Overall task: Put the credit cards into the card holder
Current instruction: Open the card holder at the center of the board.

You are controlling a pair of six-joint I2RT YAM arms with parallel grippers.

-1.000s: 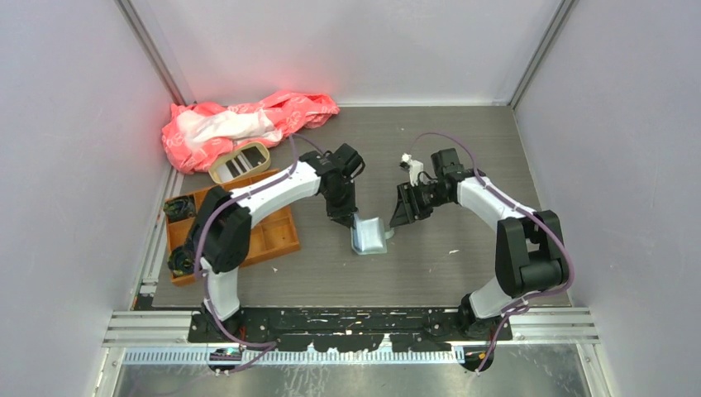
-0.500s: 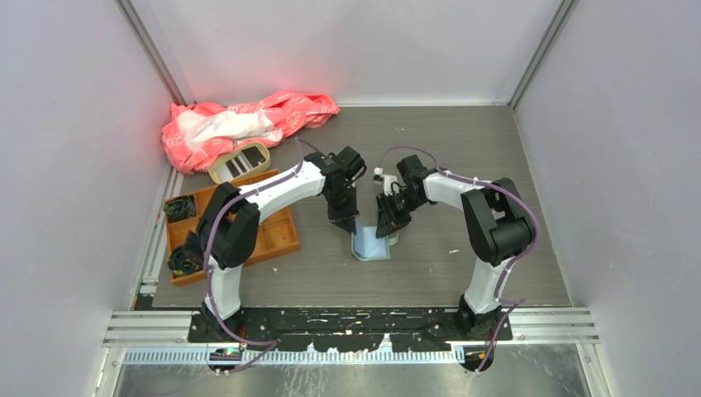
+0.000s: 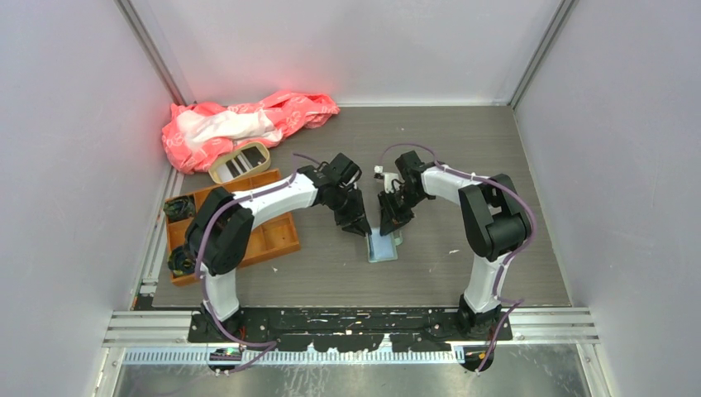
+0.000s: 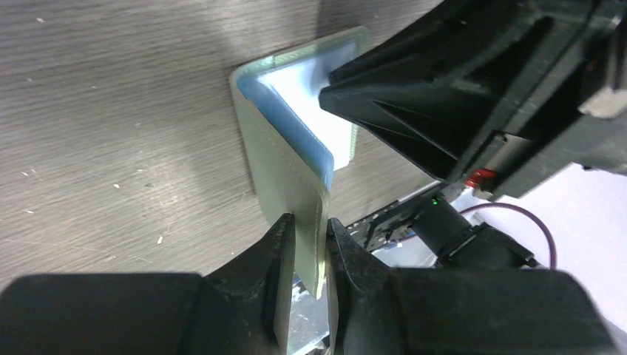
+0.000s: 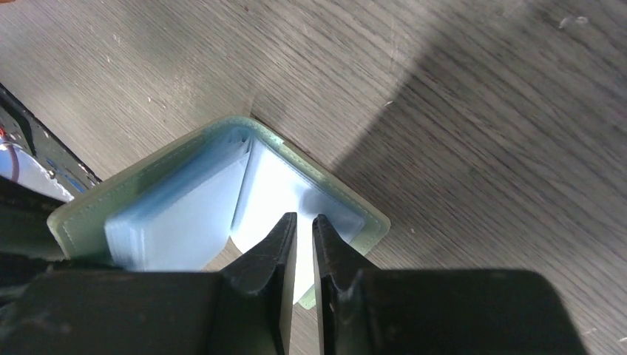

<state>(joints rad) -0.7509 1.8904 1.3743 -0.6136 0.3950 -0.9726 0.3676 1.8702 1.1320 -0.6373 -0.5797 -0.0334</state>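
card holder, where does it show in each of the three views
Top external: card holder mid-picture, on the table.
Left wrist: upper centre, one cover pinched in the left gripper.
Right wrist: centre left, open.
Shared landmark: its pale blue pockets.

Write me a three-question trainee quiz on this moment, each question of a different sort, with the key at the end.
1. True or false: the card holder lies folded shut.
2. Which gripper pinches its green cover? A. left gripper B. right gripper C. neither
3. Fill in: the orange tray sits on the robot's ____ side.
Key: 1 false, it stands open; 2 A; 3 left.
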